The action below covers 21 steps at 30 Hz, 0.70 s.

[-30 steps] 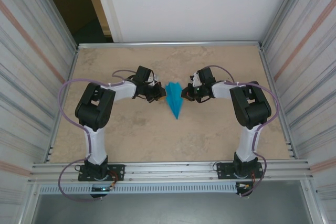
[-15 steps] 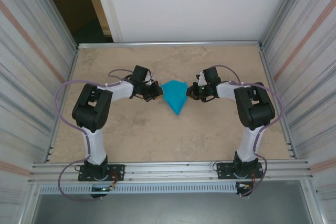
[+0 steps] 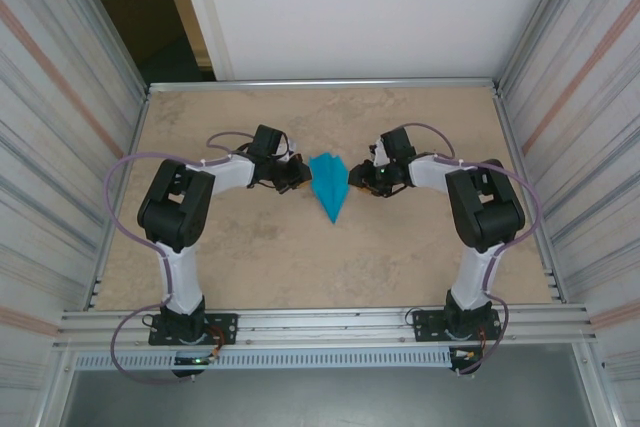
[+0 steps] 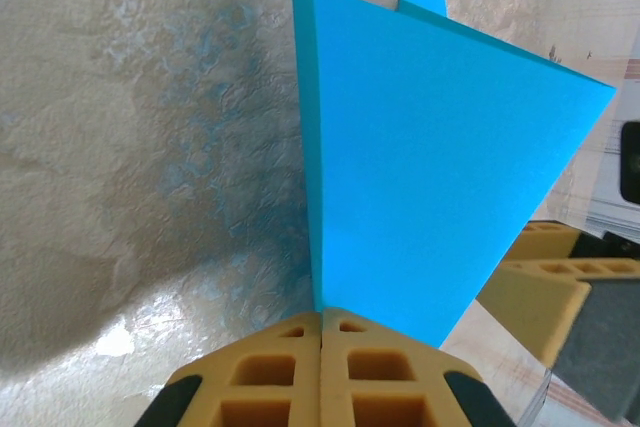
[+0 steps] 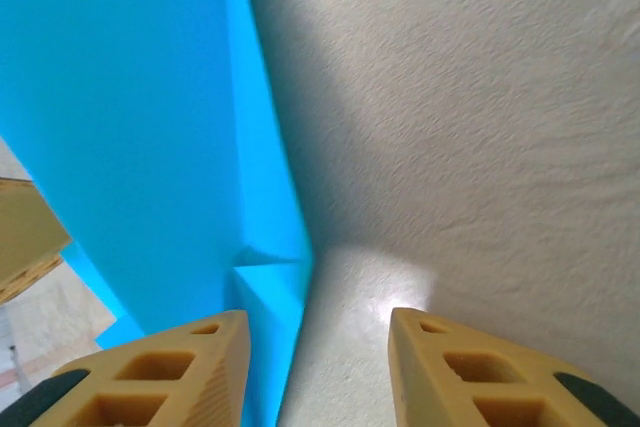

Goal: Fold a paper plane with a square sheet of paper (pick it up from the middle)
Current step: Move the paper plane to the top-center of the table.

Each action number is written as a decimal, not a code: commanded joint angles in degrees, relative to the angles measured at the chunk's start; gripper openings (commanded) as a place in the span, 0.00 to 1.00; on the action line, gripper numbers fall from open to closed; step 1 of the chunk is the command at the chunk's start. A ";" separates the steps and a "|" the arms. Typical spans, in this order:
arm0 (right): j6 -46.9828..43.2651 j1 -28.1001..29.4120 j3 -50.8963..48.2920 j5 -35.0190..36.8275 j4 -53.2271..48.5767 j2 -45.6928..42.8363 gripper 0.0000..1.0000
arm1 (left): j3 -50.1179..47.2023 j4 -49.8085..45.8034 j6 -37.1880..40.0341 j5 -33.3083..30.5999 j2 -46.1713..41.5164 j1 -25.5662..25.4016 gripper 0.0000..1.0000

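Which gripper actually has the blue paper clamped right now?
The left gripper: its fingers are pressed together on an edge of the paper plane. The right gripper has its fingers apart, pinching nothing.

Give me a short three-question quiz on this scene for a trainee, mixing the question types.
1. True or false: the left end effector is shut on the paper plane.
2. The right end effector stands: A) shut on the plane, B) open, C) shut on nothing.
3. Fill in: the plane's sharp point aims toward the ___ edge of the table.
Key: 1 true; 2 B; 3 near.
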 commanded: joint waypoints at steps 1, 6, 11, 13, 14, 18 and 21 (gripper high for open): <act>-3.90 3.09 2.40 6.61 -5.73 -4.09 0.42 | -0.32 -0.08 0.43 1.44 -0.08 -0.07 0.03; -2.90 7.22 2.07 9.61 -6.40 -4.08 0.43 | -0.69 -0.12 0.61 1.37 -0.28 -0.07 0.03; -2.75 9.64 3.79 7.66 -6.23 -1.49 0.40 | -0.65 0.08 0.61 1.70 -0.10 -0.07 0.03; -2.74 10.05 4.52 7.07 -6.28 -0.62 0.40 | -0.56 0.06 0.61 1.86 -0.10 -0.07 0.02; -2.70 10.29 4.89 6.70 -6.41 -0.26 0.40 | -0.56 0.07 0.61 2.01 -0.07 -0.07 0.03; -4.18 11.47 6.04 5.47 -7.00 0.44 0.44 | -0.42 0.07 0.65 2.15 -0.23 -0.07 0.03; -5.58 12.74 7.67 7.25 -9.24 1.23 0.47 | -0.37 0.07 0.61 2.25 -0.27 -0.07 0.03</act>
